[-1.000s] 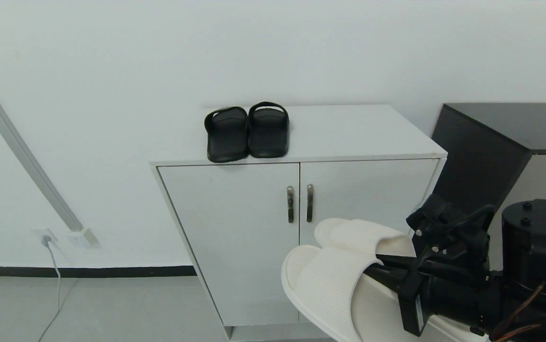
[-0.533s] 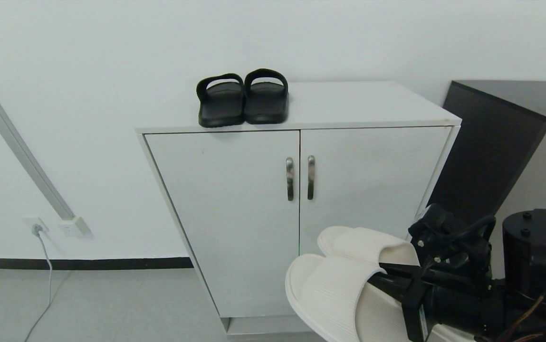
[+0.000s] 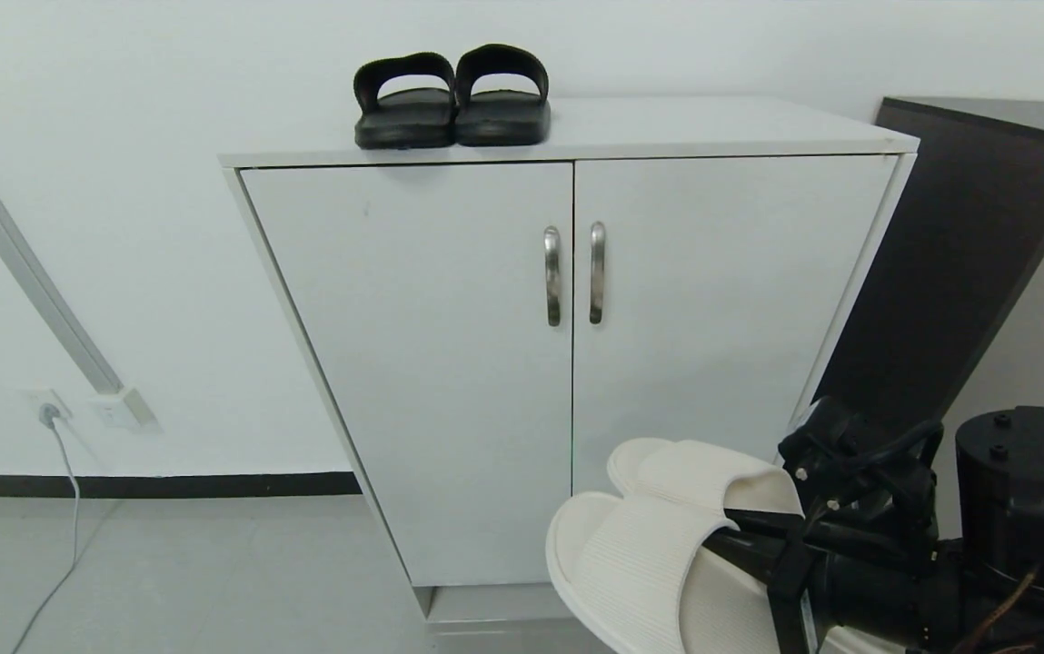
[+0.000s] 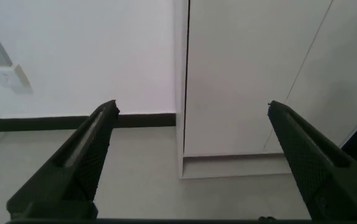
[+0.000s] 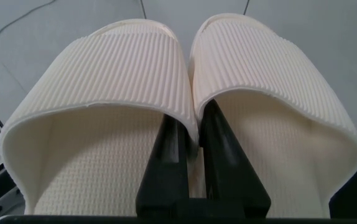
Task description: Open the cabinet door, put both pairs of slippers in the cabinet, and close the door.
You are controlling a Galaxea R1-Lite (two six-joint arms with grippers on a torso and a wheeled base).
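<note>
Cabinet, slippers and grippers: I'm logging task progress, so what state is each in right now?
cabinet doors, both closed.
black slippers, paired on the cabinet top, not yet stored.
right gripper, jaws shut on the white slippers.
white slippers, held side by side, off the floor.
left gripper, jaws open, empty.
</note>
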